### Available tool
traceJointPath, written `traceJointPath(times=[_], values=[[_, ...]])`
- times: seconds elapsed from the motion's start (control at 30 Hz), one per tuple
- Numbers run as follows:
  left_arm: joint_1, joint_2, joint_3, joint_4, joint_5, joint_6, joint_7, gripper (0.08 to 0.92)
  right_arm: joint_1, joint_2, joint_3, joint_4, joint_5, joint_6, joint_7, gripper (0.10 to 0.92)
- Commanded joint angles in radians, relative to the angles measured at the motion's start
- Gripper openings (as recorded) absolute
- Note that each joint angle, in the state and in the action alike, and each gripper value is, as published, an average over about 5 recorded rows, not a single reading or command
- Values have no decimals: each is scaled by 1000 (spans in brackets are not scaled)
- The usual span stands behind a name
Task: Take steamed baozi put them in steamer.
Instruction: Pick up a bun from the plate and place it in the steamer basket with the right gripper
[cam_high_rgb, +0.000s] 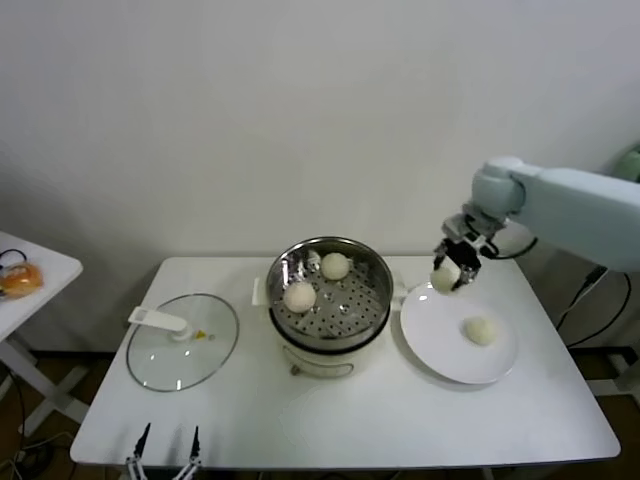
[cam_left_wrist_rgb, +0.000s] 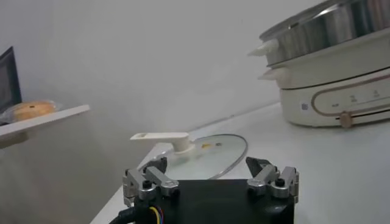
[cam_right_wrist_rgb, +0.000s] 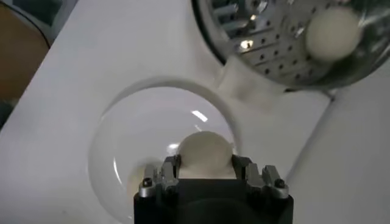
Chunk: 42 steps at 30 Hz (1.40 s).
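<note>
The steamer (cam_high_rgb: 330, 300) stands mid-table, a shiny perforated basket on a cream pot base, with two cream-white baozi inside (cam_high_rgb: 299, 296) (cam_high_rgb: 335, 266). My right gripper (cam_high_rgb: 452, 268) is shut on a third baozi (cam_high_rgb: 446, 278) and holds it in the air over the left rim of the white plate (cam_high_rgb: 440, 345). The right wrist view shows that baozi (cam_right_wrist_rgb: 204, 155) clamped between the fingers, with the steamer's edge (cam_right_wrist_rgb: 268, 36) and one bun (cam_right_wrist_rgb: 333, 33) beyond. A fourth baozi (cam_high_rgb: 480, 331) lies on the plate. My left gripper (cam_high_rgb: 168, 448) is open, parked low at the table's front left edge.
A round glass lid with a white handle (cam_high_rgb: 182, 340) lies left of the steamer, also in the left wrist view (cam_left_wrist_rgb: 201, 152). An orange-brown bun (cam_high_rgb: 22, 279) sits on a side table at far left. A white wall stands behind the table.
</note>
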Motion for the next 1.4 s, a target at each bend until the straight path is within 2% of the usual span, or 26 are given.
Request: traceJointPath(times=[0.03,0.23,0.43,0.77,1.07,1.4], values=[[-3,-4,3,2,7,0,-2,823,242,83,0,294,-29,136,-6,594],[1,-5,3,-1,10,-2,-6,823,140,163,67,372,-134,148,45,594],[7,-7,4,-4,18,-5,-10,823,53,250,75,349,-232,172,73,591],[7,-12,7,-1,25,-6,-12,823,-98,359,94,300,-301,152,106,589],[8,-11,-1,2,22,-6,-14,823,-192,390,105,212,-396,175,116,585],[6,-11,-1,6,22,-6,-14,823,-206,387,105,181,-413,185,117,585]])
